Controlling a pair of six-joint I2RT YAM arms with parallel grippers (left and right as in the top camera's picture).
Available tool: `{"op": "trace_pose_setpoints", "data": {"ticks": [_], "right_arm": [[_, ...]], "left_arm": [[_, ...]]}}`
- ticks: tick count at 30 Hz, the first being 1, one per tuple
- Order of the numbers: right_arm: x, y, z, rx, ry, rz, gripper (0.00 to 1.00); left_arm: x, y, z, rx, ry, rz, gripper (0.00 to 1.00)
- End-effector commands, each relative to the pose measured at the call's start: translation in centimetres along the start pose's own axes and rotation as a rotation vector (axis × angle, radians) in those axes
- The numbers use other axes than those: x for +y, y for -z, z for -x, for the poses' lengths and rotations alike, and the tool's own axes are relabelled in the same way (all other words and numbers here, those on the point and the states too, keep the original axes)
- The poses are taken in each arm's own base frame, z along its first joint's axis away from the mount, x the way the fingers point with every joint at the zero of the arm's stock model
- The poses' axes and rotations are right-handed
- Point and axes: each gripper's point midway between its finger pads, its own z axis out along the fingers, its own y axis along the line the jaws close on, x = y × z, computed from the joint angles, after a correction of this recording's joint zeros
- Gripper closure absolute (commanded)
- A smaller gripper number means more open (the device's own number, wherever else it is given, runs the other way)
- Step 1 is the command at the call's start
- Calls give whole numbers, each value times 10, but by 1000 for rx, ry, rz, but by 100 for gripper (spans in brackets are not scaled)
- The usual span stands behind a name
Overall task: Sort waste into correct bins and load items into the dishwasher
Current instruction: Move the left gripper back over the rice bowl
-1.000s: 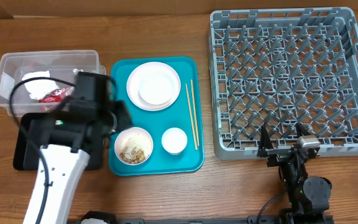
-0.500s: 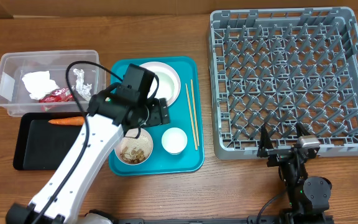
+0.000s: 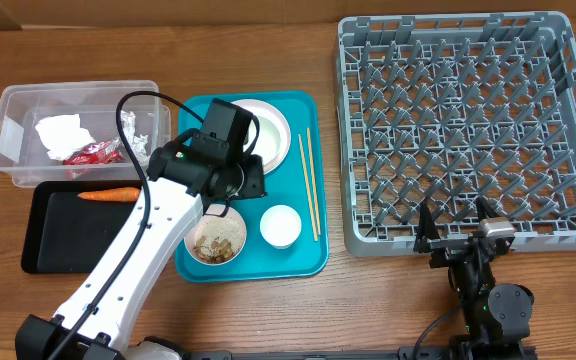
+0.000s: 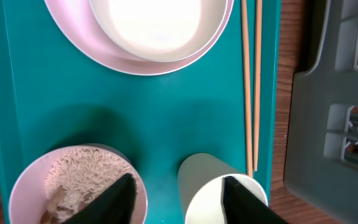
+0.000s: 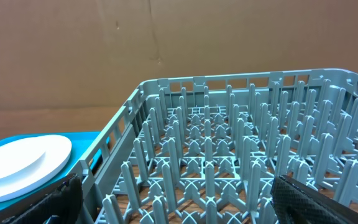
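My left gripper [image 3: 251,180] hovers open and empty over the teal tray [image 3: 193,110]. In the left wrist view its fingers [image 4: 179,202] sit above the gap between the rice bowl [image 4: 73,183] and the small white cup [image 4: 219,186]. A white bowl on a white plate [image 4: 154,25] and the chopsticks [image 4: 250,81] lie further up the tray. The clear tub [image 3: 13,105] holds the tissue [image 3: 60,132], red wrapper [image 3: 88,152] and foil [image 3: 133,125]. The carrot [image 3: 108,195] lies in the black tray [image 3: 78,235]. My right gripper [image 3: 453,228] is open at the near edge of the grey dish rack [image 3: 468,130].
The rice bowl [image 3: 216,238] and cup [image 3: 280,226] stand at the teal tray's near side, chopsticks [image 3: 308,185] along its right. The right wrist view shows the rack's pegs [image 5: 229,155] ahead and the plate [image 5: 17,162] to the left. My left arm crosses the black tray.
My left arm swung right from over the tub and black tray to over the teal tray. The carrot now lies uncovered in the black tray. The right arm has not moved.
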Motion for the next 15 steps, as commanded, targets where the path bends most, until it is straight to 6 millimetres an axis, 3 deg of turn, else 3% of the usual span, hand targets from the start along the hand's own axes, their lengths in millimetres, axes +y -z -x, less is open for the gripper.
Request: {"op": "trace_pose_setpoints", "data": {"ticks": [1, 15], "right_arm": [[-1, 0, -1, -6, 3, -4, 0], [-1, 0, -1, -6, 3, -4, 0]], "left_arm": [[-4, 5, 0, 3, -7, -6, 61], [10, 6, -23, 98, 22, 53, 59]]}}
